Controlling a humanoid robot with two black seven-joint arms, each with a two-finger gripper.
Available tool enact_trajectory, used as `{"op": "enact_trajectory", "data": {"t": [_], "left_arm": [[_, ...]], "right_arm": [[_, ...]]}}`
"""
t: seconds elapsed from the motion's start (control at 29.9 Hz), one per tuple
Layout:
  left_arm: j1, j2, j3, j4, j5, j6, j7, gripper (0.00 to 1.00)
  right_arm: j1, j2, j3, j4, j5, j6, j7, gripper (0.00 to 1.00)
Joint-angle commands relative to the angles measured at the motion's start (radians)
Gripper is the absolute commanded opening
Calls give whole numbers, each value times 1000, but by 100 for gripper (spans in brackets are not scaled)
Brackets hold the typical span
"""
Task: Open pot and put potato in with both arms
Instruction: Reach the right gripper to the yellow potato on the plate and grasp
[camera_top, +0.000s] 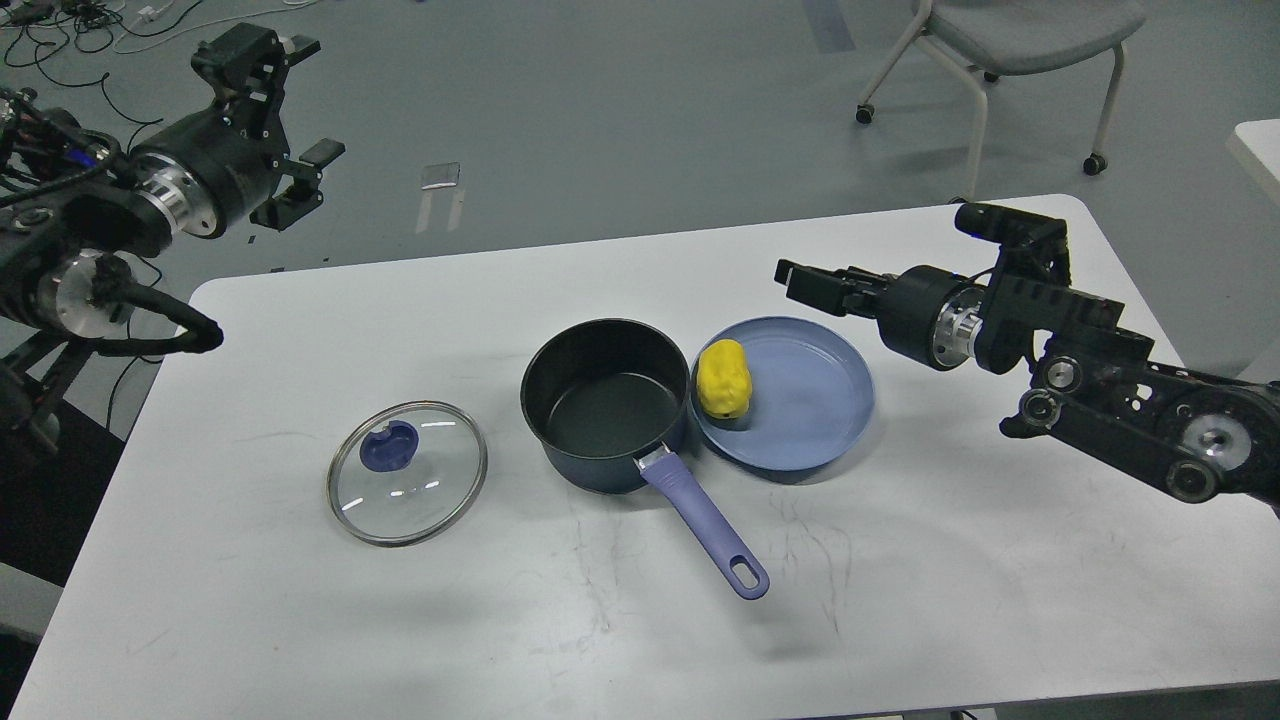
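The dark pot with a blue handle stands open and empty at the table's middle. Its glass lid with a blue knob lies flat on the table to the pot's left. The yellow potato sits on the left part of a blue plate, right beside the pot. My left gripper is open and empty, raised beyond the table's far left corner. My right gripper is open and empty, pointing left above the plate's far right rim, apart from the potato.
The white table has bare surface in front and at the right. A wheeled chair stands on the floor behind. Cables lie on the floor at far left.
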Motion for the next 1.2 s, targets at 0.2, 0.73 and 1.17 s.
{"op": "enact_trajectory", "data": {"t": [0.2, 0.73, 1.17], "left_arm": [[48, 13, -5, -4, 1, -8, -12, 98], [64, 18, -7, -6, 3, -8, -51, 98], [82, 38, -8, -6, 4, -13, -58, 98]], "right_arm": [[32, 11, -58, 5, -13, 119, -147, 94], [41, 149, -86, -38, -13, 122, -216, 91], [66, 215, -87, -124, -13, 122, -220, 91]]}}
